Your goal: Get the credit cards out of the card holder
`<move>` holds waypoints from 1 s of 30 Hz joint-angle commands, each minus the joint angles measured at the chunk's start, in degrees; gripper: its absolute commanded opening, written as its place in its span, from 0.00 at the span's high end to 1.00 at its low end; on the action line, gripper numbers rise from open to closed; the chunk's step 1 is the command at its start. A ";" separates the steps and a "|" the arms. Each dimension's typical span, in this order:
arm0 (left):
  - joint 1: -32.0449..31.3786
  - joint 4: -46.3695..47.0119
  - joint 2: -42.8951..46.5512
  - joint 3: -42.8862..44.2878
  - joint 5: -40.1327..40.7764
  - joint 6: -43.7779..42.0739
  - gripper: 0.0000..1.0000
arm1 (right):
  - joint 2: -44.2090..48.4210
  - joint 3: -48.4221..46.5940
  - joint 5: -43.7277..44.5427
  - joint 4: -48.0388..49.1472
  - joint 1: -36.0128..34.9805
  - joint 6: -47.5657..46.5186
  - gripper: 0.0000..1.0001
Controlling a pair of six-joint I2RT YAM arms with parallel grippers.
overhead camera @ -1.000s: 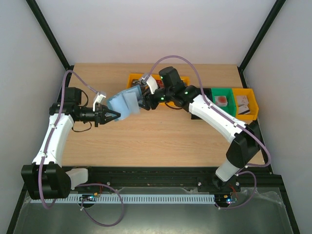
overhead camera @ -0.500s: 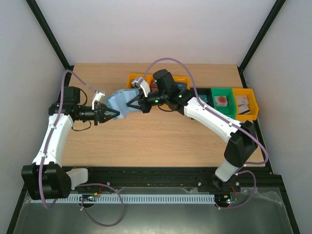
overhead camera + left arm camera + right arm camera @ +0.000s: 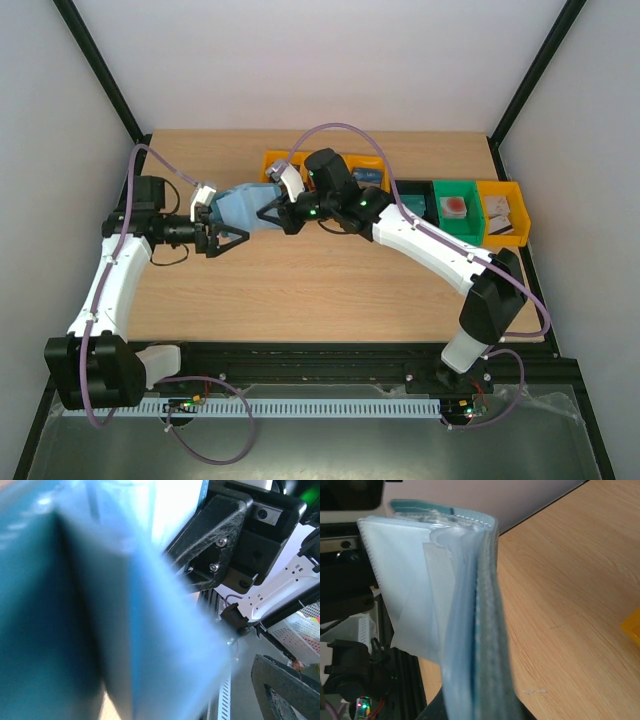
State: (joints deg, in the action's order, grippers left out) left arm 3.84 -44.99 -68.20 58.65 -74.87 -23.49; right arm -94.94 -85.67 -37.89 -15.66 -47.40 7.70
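The blue card holder (image 3: 243,208) hangs above the table's left middle. My right gripper (image 3: 271,215) is shut on its right edge. In the right wrist view the card holder (image 3: 485,630) is edge-on, its whitish clear sleeves (image 3: 405,580) fanned to the left. My left gripper (image 3: 231,226) is open at the holder's left end, its fingers spread around it. The blurred card holder (image 3: 125,630) fills the left wrist view, and one left finger (image 3: 285,690) stands well apart from it. I cannot make out any credit cards inside the holder.
A row of bins runs along the back right: yellow (image 3: 278,160), black (image 3: 412,196), green (image 3: 455,190) and another yellow (image 3: 500,190). The last holds flat whitish and dark pieces. The right arm (image 3: 430,240) stretches across the table's middle.
My left gripper has opened and let go of the holder's left end. My right gripper has shut on the holder and shifted left with it.
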 commanded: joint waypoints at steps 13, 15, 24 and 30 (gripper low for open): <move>1.60 9.50 0.85 -2.63 4.04 10.13 0.98 | 2.42 -1.28 -7.50 -2.36 -0.59 -6.72 0.78; 1.61 8.94 1.11 -2.48 3.75 9.62 0.98 | 3.61 -0.82 -6.99 -2.69 -0.03 -7.86 0.66; 1.61 6.90 1.05 -2.07 2.87 7.17 0.98 | 8.31 1.82 -1.61 -7.30 6.31 -10.09 0.55; 1.61 5.72 1.23 -1.63 2.20 5.74 0.98 | 7.97 0.58 -1.42 -7.85 6.77 -10.17 0.56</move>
State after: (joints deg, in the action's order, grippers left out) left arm 5.17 -38.22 -68.20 56.58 -71.07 -16.01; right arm -87.74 -84.40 -39.83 -21.80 -40.34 -1.56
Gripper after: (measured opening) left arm 0.057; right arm 0.439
